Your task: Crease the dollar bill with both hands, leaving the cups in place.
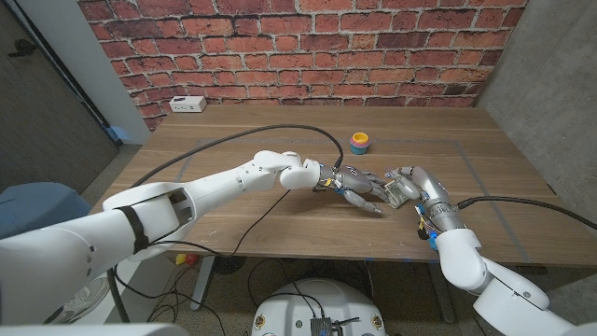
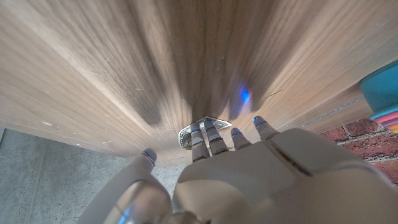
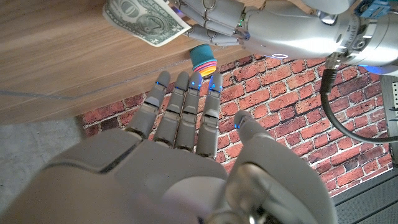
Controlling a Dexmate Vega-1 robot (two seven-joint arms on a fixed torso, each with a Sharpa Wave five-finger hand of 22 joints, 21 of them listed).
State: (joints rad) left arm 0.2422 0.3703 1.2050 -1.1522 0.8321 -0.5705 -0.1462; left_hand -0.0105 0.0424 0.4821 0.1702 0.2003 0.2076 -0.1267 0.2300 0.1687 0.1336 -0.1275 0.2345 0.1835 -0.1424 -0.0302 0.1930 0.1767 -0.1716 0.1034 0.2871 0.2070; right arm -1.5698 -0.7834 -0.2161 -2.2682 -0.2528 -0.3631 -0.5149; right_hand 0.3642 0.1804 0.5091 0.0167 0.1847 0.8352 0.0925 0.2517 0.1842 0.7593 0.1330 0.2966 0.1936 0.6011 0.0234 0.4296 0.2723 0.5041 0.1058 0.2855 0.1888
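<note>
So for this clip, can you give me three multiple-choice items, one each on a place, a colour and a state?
1. Where is the stack of coloured plastic cups?
A. At the near edge
B. On the far half of the wooden table
C. On the floor

2. What colour is the small plastic box at the far corner?
A. Red
B. Black
C. White

3. How is the right robot hand?
A. Open, fingers straight
B. Gripping a cup
C. A closed fist

Key: 1 B, the head view shows it beyond the hands. 2 C, it is plainly white. 3 A, its wrist view shows straight fingers holding nothing.
</note>
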